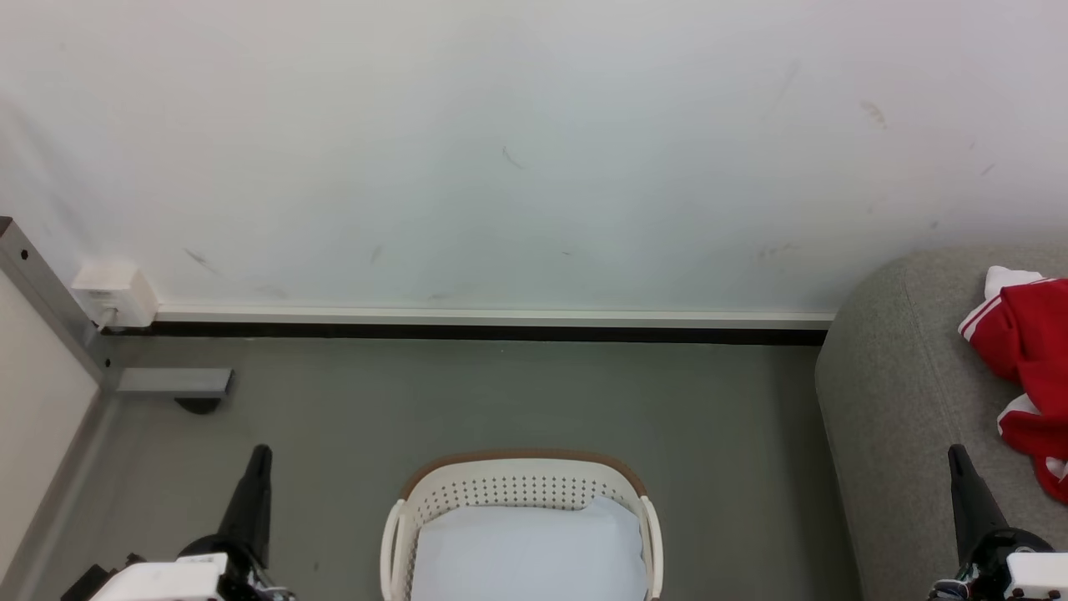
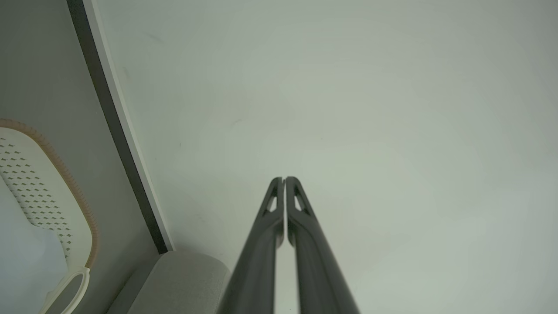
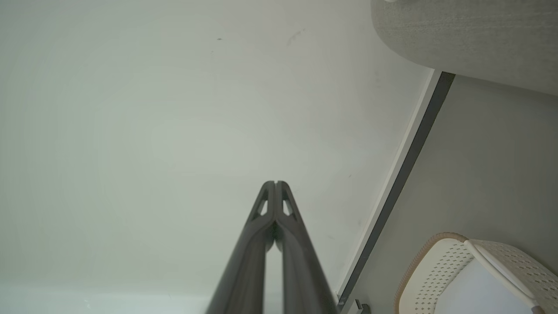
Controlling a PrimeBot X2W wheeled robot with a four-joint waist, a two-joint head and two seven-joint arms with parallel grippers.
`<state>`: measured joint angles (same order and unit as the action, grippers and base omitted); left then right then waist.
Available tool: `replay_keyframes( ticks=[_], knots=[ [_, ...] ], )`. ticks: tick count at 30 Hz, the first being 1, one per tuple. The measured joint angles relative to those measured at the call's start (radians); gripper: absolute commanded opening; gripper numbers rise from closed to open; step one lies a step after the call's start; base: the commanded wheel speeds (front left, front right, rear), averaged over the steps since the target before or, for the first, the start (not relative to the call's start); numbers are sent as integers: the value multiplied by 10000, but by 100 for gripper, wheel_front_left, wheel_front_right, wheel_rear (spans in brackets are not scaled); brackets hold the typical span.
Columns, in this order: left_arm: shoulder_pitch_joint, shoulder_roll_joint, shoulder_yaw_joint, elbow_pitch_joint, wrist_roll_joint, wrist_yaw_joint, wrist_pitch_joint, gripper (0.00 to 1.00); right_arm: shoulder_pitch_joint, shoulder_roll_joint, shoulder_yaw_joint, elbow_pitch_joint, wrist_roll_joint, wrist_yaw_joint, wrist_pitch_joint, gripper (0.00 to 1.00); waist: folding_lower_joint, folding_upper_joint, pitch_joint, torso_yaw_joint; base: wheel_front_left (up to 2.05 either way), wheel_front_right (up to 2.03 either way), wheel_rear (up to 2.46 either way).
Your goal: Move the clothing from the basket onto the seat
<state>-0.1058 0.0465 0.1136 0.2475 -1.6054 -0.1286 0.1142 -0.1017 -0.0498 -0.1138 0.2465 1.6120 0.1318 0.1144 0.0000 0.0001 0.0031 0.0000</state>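
The red clothing (image 1: 1030, 367) with white stripes lies on the grey seat (image 1: 901, 392) at the right edge of the head view. The cream basket (image 1: 521, 492) with its brown rim stands on the floor at bottom centre, holding a pale bluish-white sheet (image 1: 530, 555). My left gripper (image 1: 260, 455) is shut and empty, to the left of the basket. My right gripper (image 1: 955, 455) is shut and empty over the seat's front, below the clothing. In the left wrist view, the left gripper (image 2: 284, 179) points at the wall, with the basket (image 2: 65, 183) at left. The right gripper (image 3: 275, 182) also faces the wall, with the basket (image 3: 440, 266) and seat (image 3: 471, 30) beside it.
A white wall with a pale skirting board (image 1: 492, 317) runs behind the basket. A white socket box (image 1: 113, 294) and a metal frame leg (image 1: 50, 300) stand at the far left. Grey floor (image 1: 517, 392) lies between the basket and the wall.
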Motion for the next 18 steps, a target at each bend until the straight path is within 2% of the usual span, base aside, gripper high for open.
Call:
replay_keyframes(
  ticks=[18],
  knots=[
    [0,0,0,0,0,0,0,0,0,0,0,0,-2,0,0,0,0,0,0,0,0,0,0]
  ],
)
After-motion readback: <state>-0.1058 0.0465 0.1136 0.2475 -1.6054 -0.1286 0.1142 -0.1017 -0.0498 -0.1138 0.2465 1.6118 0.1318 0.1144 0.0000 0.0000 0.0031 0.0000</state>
